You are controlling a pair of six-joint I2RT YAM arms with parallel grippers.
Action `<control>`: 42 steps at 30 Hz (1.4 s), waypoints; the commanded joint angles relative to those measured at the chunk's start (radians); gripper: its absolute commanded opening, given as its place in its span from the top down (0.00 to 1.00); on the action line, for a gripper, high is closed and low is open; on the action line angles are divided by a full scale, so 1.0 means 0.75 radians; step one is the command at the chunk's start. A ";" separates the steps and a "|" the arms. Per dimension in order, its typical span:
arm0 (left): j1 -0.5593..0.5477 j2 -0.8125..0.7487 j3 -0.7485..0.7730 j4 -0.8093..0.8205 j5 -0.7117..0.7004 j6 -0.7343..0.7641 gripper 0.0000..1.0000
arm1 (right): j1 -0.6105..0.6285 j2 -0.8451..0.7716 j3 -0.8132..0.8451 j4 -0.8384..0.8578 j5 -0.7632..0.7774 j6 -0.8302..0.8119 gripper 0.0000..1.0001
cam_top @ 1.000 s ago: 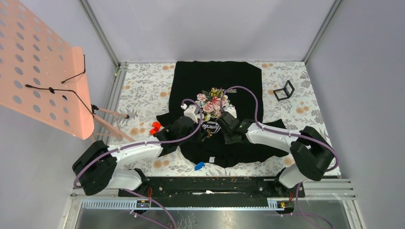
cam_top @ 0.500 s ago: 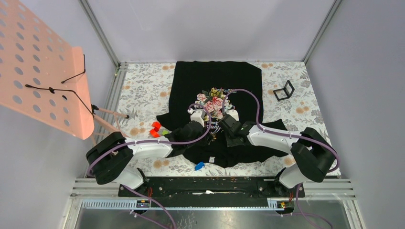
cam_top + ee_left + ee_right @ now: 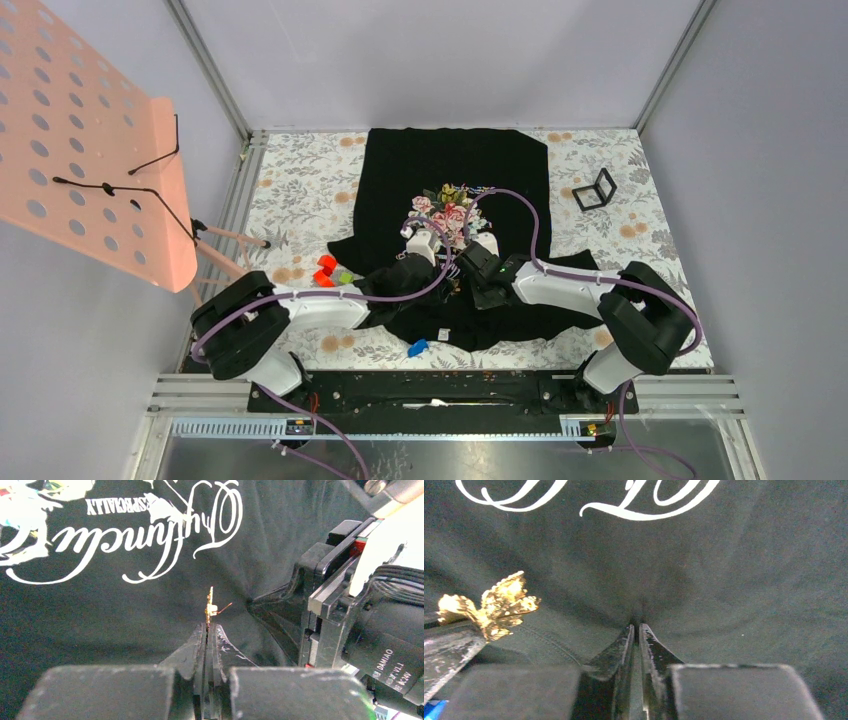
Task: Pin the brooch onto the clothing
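Observation:
The black T-shirt (image 3: 450, 170) with pink roses and white script lies flat on the table. My left gripper (image 3: 208, 626) is shut on the tiny golden leaf brooch (image 3: 210, 605), held edge-on just above the shirt (image 3: 100, 610) below the script. In the right wrist view the brooch (image 3: 494, 605) shows at the left, in the left fingertips (image 3: 449, 640). My right gripper (image 3: 636, 626) is shut on a pinched fold of the shirt (image 3: 724, 580) next to the brooch. In the top view both grippers, left (image 3: 440, 270) and right (image 3: 465, 268), meet below the rose print.
Red and green blocks (image 3: 325, 270) lie left of the shirt, a small blue piece (image 3: 418, 348) lies near the hem. A black stand (image 3: 596, 190) sits at the back right. A pink perforated board (image 3: 90, 140) with wire hooks stands at the left. The tablecloth (image 3: 300, 180) is floral.
My left arm has swung right, bringing the brooch close to my right gripper below the rose print. The right gripper has moved slightly down and just closed on the fabric.

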 commanded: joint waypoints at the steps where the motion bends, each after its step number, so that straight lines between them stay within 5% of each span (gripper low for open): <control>1: -0.012 0.017 0.062 0.077 -0.040 -0.014 1.00 | 0.012 0.001 -0.005 0.042 0.013 0.023 0.93; 3: -0.019 0.026 0.068 0.072 -0.045 -0.015 1.00 | 0.012 -0.012 -0.008 0.043 0.012 0.029 1.00; 42: -0.184 0.242 0.376 -0.326 -0.246 0.176 1.00 | 0.012 -0.432 -0.225 0.255 0.004 0.141 1.00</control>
